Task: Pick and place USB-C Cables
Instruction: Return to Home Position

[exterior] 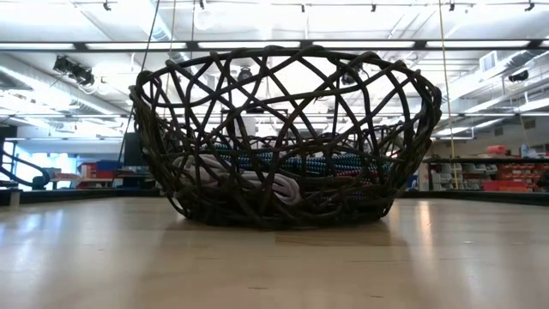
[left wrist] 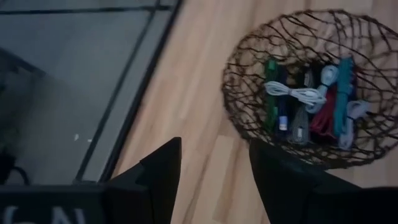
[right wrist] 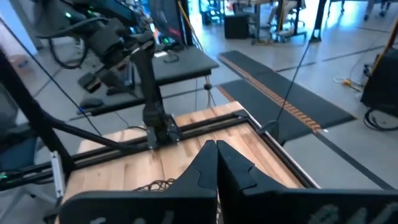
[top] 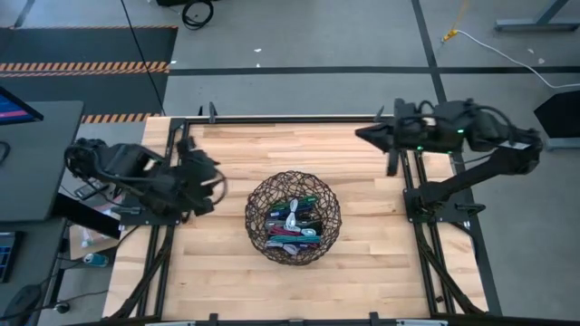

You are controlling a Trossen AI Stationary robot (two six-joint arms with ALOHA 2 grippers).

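Nearest the low camera, the pale wooden desk (exterior: 274, 266) is seen as a stretch of planks, and a little farther back on it the dark woven basket (exterior: 283, 53) is set upright. The USB-C Cables (exterior: 257, 182) are gathered inside the basket, on its bottom. Through the gaps of the weave a silvery-white bundle is seen in front, with teal and darker ones behind it. From above, the basket is found near the middle of the desk, and green, teal, magenta, dark and pale bundles are heaped in it side by side. The left end effector (top: 216, 184) is held above the left part of the desk, near the basket but apart from it. In the left wrist view its two dark fingers (left wrist: 161, 180) are partly open with only planks seen between them, so it is released and nothing is grasped. The right end effector (top: 362, 134) is held over the back right corner of the desk, well apart from the basket. In the right wrist view its fingers (right wrist: 236, 168) are pressed together tip to tip, clenched on nothing. The left arm (right wrist: 124, 43) is seen farther off in that view, across the desk.
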